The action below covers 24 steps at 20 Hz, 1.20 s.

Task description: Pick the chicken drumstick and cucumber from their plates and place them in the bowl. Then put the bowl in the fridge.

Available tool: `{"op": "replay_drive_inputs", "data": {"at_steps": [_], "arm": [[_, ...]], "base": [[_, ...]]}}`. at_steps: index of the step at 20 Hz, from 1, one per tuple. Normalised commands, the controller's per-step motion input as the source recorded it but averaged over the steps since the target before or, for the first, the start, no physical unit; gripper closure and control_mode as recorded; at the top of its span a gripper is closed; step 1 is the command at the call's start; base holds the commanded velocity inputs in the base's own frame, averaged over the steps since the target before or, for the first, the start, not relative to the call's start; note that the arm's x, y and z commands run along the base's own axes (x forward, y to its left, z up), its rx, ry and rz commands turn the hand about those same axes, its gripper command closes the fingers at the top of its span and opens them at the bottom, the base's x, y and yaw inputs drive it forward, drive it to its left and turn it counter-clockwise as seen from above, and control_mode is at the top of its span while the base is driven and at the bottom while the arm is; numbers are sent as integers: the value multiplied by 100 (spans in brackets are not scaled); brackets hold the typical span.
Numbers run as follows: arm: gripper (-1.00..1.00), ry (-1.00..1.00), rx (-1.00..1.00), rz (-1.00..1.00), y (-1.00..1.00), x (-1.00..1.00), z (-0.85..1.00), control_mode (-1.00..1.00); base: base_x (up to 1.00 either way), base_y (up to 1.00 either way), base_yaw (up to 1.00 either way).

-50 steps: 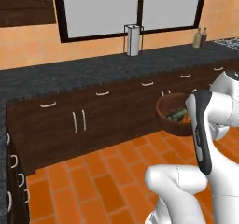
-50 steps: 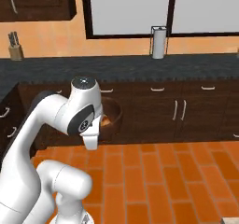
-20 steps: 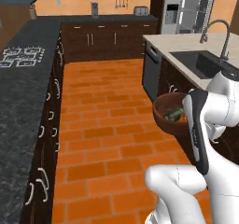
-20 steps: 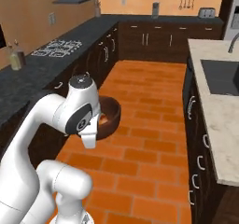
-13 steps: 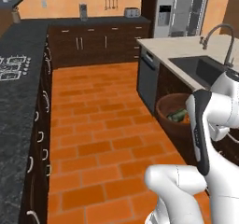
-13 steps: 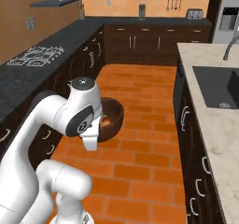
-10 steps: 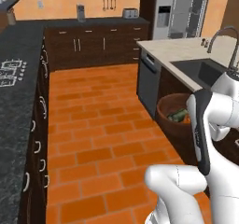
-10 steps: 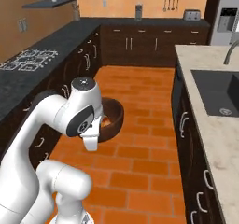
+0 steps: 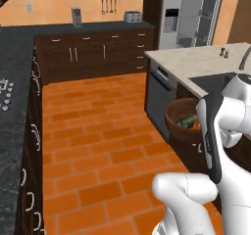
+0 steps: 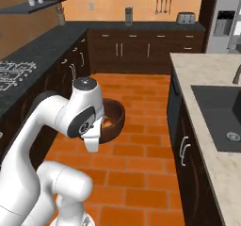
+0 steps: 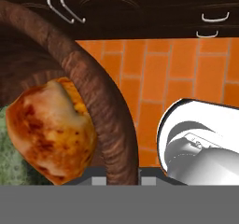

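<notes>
Held aloft over the orange brick floor (image 9: 98, 146) beside the dark cabinets (image 9: 103, 53): a deep reddish-brown bowl (image 9: 182, 126) with a wood-grain rim, carried at the end of the white arm (image 10: 70, 121). Inside, a glossy orange-brown drumstick (image 11: 51, 129) resting against the wall of the bowl, next to a dark green cucumber (image 9: 186, 122). Gripper (image 11: 122, 177) closed on the rim of the bowl, one finger on either side. In the background, a tall grey fridge (image 9: 188, 16), well apart from the bowl, past a pale counter (image 9: 196, 62) with a sink (image 10: 221, 117)
</notes>
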Motion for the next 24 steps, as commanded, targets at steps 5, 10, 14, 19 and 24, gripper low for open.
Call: {"op": "replay_drive_inputs", "data": {"at_steps": [5, 10, 14, 19, 24], "arm": [[100, 0, 0, 0, 0, 0, 0, 100], [100, 0, 0, 0, 0, 0, 0, 100], [100, 0, 0, 0, 0, 0, 0, 100], [100, 0, 0, 0, 0, 0, 0, 100], [100, 0, 0, 0, 0, 0, 0, 100]], "base": [[100, 2, -17], [100, 10, -18], [100, 9, -15], [100, 15, -13], [100, 9, -12]]}}
